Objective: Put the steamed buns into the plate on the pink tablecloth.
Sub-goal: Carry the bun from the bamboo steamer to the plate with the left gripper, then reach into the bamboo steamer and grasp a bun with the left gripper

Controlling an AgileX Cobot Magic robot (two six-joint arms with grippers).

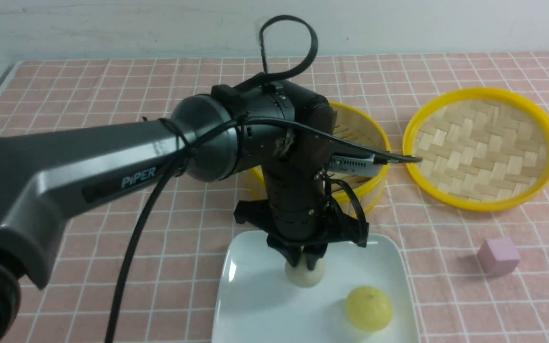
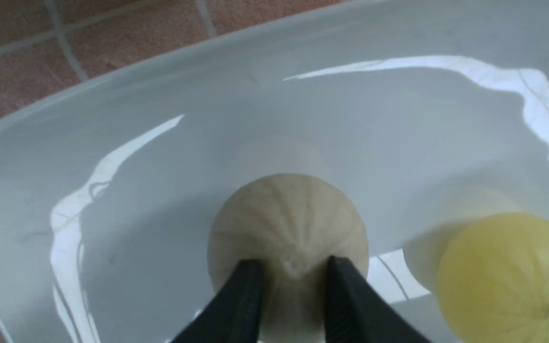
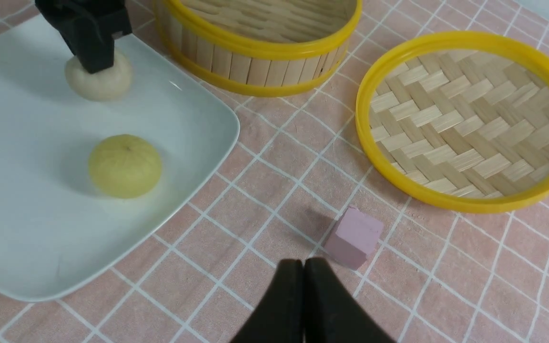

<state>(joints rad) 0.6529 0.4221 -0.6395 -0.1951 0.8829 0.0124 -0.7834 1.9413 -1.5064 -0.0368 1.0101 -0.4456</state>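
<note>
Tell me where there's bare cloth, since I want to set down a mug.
Bare pink cloth lies between the plate and the pink cube, below the woven lid. It is crowded where the left gripper works over the plate, close beside the steamer.

Open cloth [image 1: 446, 267] is left between plate [image 1: 265, 309] and pink cube [image 1: 498, 256]; the plate's far side is blocked by the steamer [image 1: 374, 190].

— Please, which writing can be read here?
— There is one word only, "PIPER". It stands in pale letters on the dark forearm [image 1: 112, 159] of the left arm, which reaches over the pink tablecloth [image 1: 169, 267] from its left edge.
</note>
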